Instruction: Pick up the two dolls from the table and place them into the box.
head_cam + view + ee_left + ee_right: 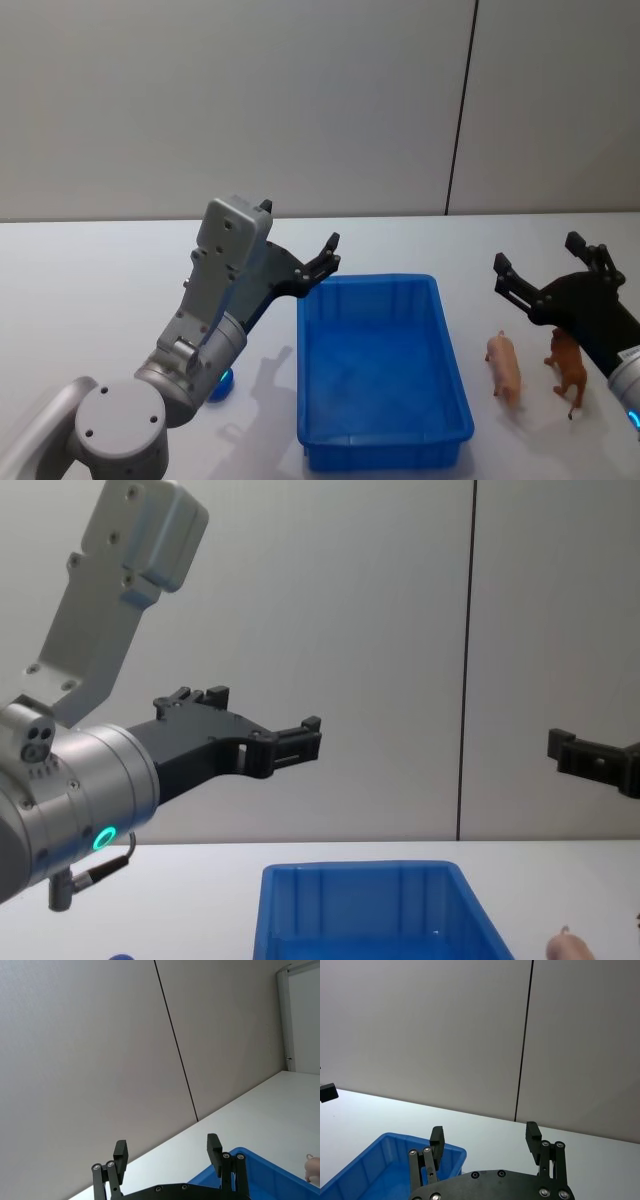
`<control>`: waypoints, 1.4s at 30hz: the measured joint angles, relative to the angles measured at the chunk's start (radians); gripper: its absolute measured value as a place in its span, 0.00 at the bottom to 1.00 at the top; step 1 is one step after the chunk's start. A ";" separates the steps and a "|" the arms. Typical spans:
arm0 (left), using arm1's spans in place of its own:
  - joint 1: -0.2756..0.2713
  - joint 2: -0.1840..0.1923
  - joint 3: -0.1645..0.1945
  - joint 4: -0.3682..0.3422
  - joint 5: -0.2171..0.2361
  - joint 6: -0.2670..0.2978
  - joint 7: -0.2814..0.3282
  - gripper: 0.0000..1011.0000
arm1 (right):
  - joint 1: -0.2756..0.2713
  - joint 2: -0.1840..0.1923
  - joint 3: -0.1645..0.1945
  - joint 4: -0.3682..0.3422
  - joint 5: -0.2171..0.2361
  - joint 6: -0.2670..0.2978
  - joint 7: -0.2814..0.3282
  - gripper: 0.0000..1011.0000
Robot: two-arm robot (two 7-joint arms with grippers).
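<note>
- Trouble, if it comes, will likely come at the right claw [538,255]. Its fingers are spread wide with nothing between them, and it hangs well above the tabletop [120,290].
- Both dolls sit on the tabletop below that claw and a little back toward the robot, outside the box [375,370].
- The pink doll [505,368] is on the claw's box side, near the box wall. The brown doll [570,375] is just beside it on the outer side, partly under the claw's body.
- The left claw [326,256] is likewise spread and empty. It is held high by the box's far corner on its own side, with the whole box between it and the dolls.
- Nothing lies in the box, so I'd say the first pick has not begun.
- The dolls are so close together that a wide claw coming down on one could clip the other and tip or shove it. A shoved pink doll could end up against the box wall, awkward to get fingers round.
- Both look small and thin-legged, so a pinch on the legs rather than the body would probably slip.
- The rim is thick and raised. A low carry could catch on it, and a drop from too high could bounce a doll out.
- With the left claw at the box, the two arms could crowd each other above it.
</note>
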 joint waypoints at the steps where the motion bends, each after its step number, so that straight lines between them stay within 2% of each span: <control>1: 0.000 0.000 0.000 0.000 0.000 0.000 0.000 0.99 | 0.000 0.000 0.000 0.000 0.000 0.000 0.000 0.99; 42: 0.000 0.000 0.000 0.000 0.000 0.000 0.000 0.99 | 0.000 0.000 0.000 0.000 0.000 0.000 0.000 0.99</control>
